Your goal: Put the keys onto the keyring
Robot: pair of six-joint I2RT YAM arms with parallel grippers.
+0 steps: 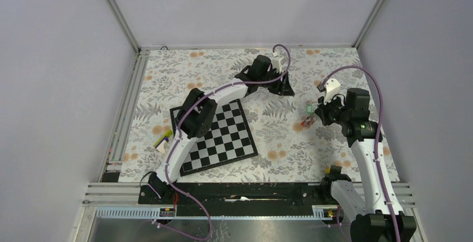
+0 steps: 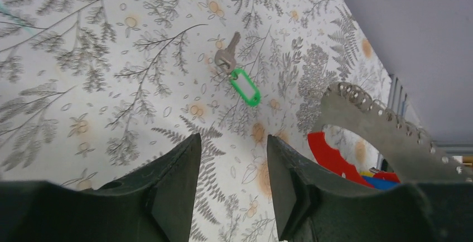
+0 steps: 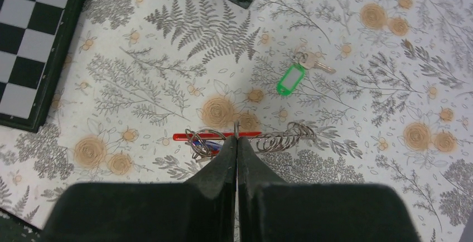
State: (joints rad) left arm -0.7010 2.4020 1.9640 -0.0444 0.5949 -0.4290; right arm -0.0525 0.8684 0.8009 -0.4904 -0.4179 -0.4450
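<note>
My right gripper [image 3: 236,139] is shut on the thin grey strap of the keyring [image 3: 218,136], held edge-on well above the cloth. Its red loop shows as a thin red bar, with several wire rings [image 3: 290,136] and a blue-tagged key [image 3: 211,145] hanging on it. In the top view the right gripper [image 1: 319,115] holds the keyring [image 1: 305,122] right of centre. A green-tagged key [image 3: 291,78] lies loose on the cloth just beyond it. My left gripper [image 2: 232,141] is open and empty, hovering short of that green key [image 2: 241,83], with the keyring's red loop [image 2: 334,155] at its right.
A black-and-white chessboard [image 1: 217,136] lies under the left arm. A small yellow-purple-white object [image 1: 163,140] sits at its left edge. Floral cloth [image 1: 178,74] covers the table, and grey walls close in the far and side edges.
</note>
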